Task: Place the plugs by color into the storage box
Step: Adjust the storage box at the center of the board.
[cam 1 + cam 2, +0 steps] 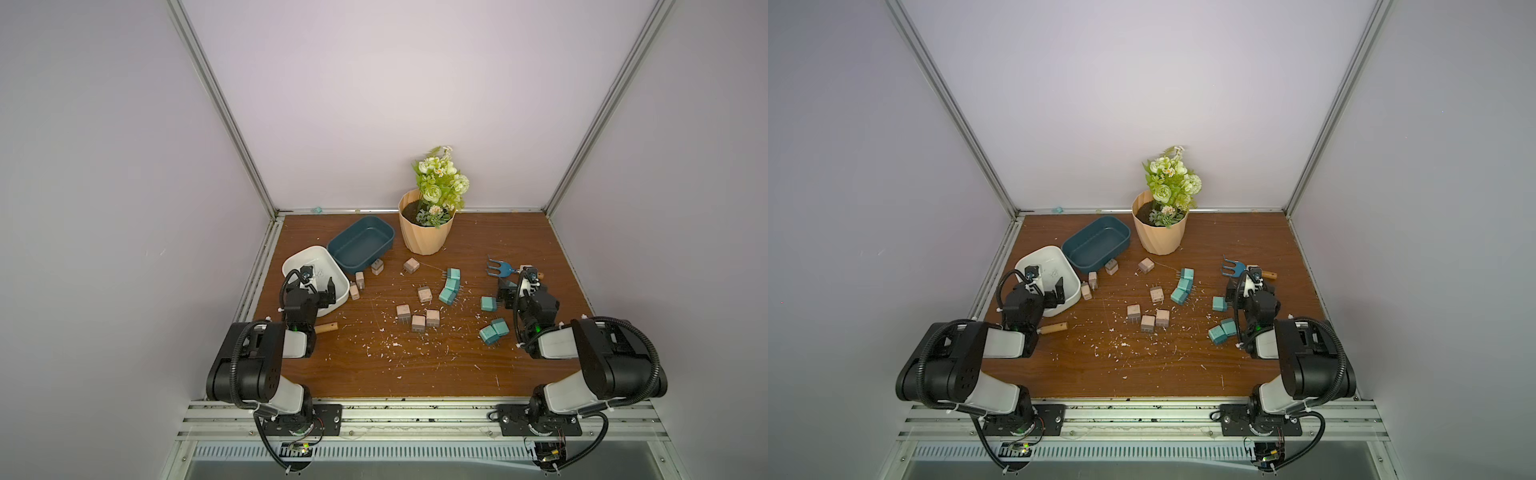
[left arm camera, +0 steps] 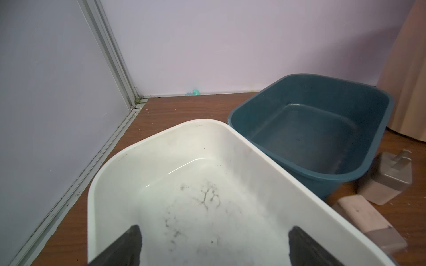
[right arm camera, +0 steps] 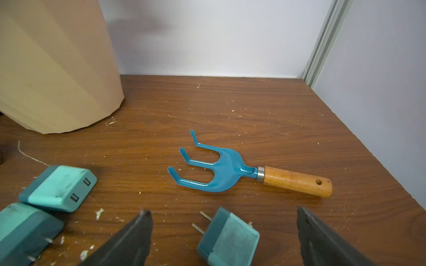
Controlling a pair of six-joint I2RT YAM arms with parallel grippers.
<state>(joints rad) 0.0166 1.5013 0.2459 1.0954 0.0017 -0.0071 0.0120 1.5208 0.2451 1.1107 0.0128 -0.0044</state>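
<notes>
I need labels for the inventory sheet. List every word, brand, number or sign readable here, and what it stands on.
No readable text anywhere.
White tray: dark marks inside are smudges, not letters.
Plugs, blue tray, pot, fork: no print that can be made out.

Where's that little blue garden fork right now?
In both top views the blue garden fork lies on the right side of the table, right of the flower pot, just beyond the right gripper.

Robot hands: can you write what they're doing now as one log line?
left gripper: open over white box | right gripper: open by teal plug | blue box: no plugs
</notes>
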